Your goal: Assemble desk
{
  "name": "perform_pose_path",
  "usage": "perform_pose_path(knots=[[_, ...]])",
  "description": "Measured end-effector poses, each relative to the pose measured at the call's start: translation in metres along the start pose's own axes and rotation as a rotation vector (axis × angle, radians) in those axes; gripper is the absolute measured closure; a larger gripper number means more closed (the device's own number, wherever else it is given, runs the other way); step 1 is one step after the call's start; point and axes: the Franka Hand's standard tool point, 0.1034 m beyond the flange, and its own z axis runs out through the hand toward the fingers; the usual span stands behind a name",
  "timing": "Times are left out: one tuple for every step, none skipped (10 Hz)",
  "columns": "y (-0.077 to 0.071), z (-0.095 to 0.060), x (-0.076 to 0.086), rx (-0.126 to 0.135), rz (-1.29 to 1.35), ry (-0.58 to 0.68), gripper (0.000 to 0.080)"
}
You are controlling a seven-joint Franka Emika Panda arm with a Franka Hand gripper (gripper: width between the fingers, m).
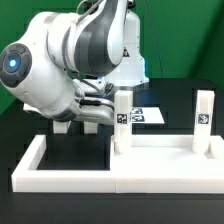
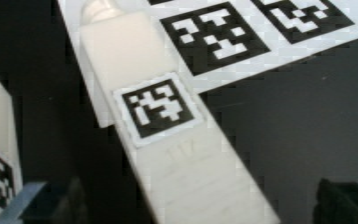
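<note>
White plastic tabletop (image 1: 165, 152) lies flat inside border wall (image 1: 60, 175), at exterior view's right. First leg (image 1: 122, 105) and second leg (image 1: 204, 104) stand upright at its corners, seemingly socketed. Parts look stiff, light, smooth, maybe slippery. Gripper (image 2: 190, 198) released, empty, fingers (image 2: 30, 202) left of first leg in exterior view. Best hold: flat opposite faces, mid-length.

Backdrop: plain green backdrop (image 1: 190, 40) behind the bench. In the exterior view it shows from 1 to 3 o'clock and as a narrow strip at 9 to 10 o'clock.

Bench: matte black table (image 1: 175, 105); a band of it also shows at 6 o'clock.

Low white border wall (image 1: 120, 178), U-shaped, at 6 o'clock, open side toward 12.

Marker board (image 1: 150, 115) lies flat on the table, just off centre toward 3 o'clock.

Light: even and diffuse, shadows soft.
</note>
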Motion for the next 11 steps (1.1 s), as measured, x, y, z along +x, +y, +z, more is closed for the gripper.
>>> perform_pose_path(knots=[[0.0000, 0.0001, 0.0000, 0.000, 0.000, 0.000, 0.0243], [0.0001, 0.0001, 0.0001, 0.000, 0.000, 0.000, 0.0424], [0.0001, 0.0002, 0.0001, 0.000, 0.000, 0.000, 0.0424], [0.0001, 0.0002, 0.0000, 0.000, 0.000, -0.001, 0.0515], [0.0002, 0.0002, 0.0000, 0.000, 0.000, -0.001, 0.0515], [0.0002, 0.0002, 0.0000, 0.000, 0.000, -0.001, 0.0515], [0.0002, 0.0002, 0.0000, 0.000, 0.000, -0.001, 0.0515], [0.0002, 0.0002, 0.0000, 0.000, 0.000, -0.001, 0.0515], [0.0002, 0.0002, 0.0000, 0.000, 0.000, -0.001, 0.0515], [0.0002, 0.0002, 0.0000, 0.000, 0.000, -0.001, 0.0514], [0.0002, -0.0005, 0.0000, 0.000, 0.000, 0.000, 0.0514]])
